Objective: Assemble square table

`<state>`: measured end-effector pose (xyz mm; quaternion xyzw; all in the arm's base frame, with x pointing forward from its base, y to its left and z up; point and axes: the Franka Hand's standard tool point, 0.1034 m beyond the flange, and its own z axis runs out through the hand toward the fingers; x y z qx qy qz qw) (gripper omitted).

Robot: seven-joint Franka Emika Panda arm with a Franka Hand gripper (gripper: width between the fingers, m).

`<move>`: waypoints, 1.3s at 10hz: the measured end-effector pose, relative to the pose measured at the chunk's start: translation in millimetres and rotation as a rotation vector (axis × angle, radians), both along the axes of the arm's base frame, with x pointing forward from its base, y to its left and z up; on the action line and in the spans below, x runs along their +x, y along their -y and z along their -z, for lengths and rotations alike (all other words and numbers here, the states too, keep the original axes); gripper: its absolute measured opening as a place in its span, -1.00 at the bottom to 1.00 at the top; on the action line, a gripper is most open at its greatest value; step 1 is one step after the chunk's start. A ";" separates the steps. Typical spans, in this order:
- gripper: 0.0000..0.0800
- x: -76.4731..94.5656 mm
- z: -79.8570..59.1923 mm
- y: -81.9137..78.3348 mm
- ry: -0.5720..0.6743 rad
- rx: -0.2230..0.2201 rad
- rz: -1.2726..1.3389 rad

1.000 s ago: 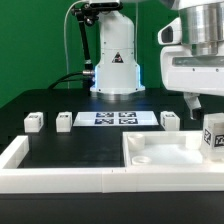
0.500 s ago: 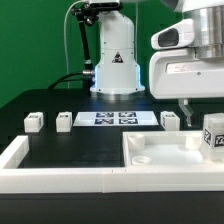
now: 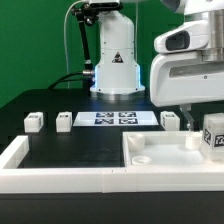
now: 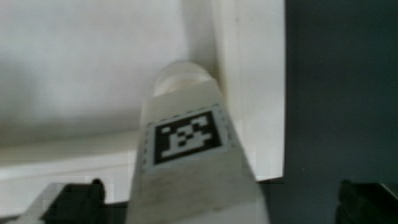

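Showing little done: three small white tagged legs (image 3: pixel 35 121) are lying loose near white plastic square slab (image 3: pixel 160 152); pincer (image 3: pixel 190 110) is hanging spread, empty.

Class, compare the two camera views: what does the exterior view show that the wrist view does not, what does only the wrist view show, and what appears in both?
Only the exterior view shows the robot base, the marker board, three loose legs in a row, and the white rail.

Only the wrist view shows the tool with its dark fingertips spread wide, clear of the leg between them.

Both show the square slab and a tagged leg, probably the one at the exterior view's right.
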<state>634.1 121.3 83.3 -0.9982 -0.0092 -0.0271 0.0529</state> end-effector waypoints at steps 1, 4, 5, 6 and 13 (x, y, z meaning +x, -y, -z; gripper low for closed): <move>0.62 0.4 0.1 2.6 0.008 -0.004 -0.070; 0.55 2.0 -0.2 4.5 0.029 -0.011 -0.180; 0.21 2.0 -0.1 4.5 0.029 -0.011 -0.180; 0.21 2.0 -0.1 4.6 0.029 -0.011 -0.180; -0.27 1.0 -0.1 8.0 0.019 0.004 0.102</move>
